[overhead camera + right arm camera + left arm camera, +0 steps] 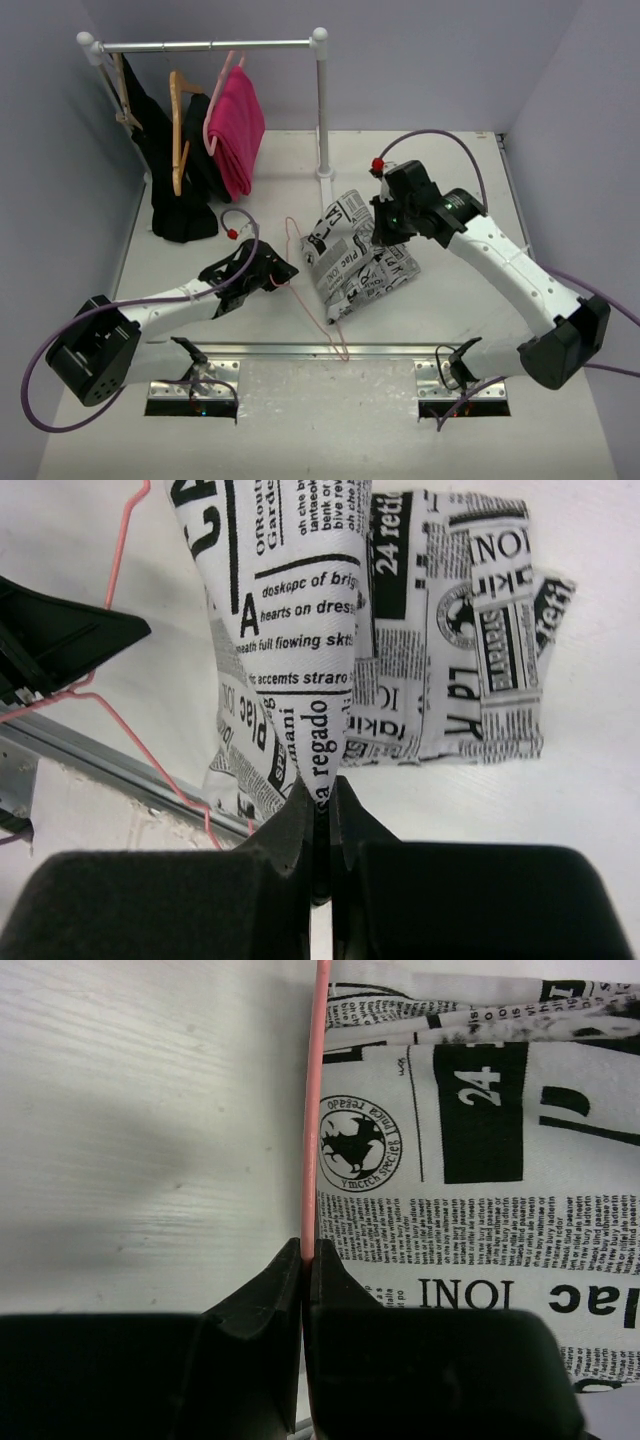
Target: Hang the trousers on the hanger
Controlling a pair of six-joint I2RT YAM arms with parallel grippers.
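From the top, the tips of the R claw (pixel 385 228) are hid under its own wrist. The thin pink hanger (pixel 313 1110) is hard to see from there & its near end is cut off in the L wrist view. The newspaper trousers (pixel 360 262) lie folded mid table (pixel 470 330), just right of the hanger wire. The R claw is squeezed tight on a fold at their far right side, and that bit is pulled up in a peak. The L claw (pixel 305 1250) is pinched shut on the hanger wire, w/ the trousers just right of it.
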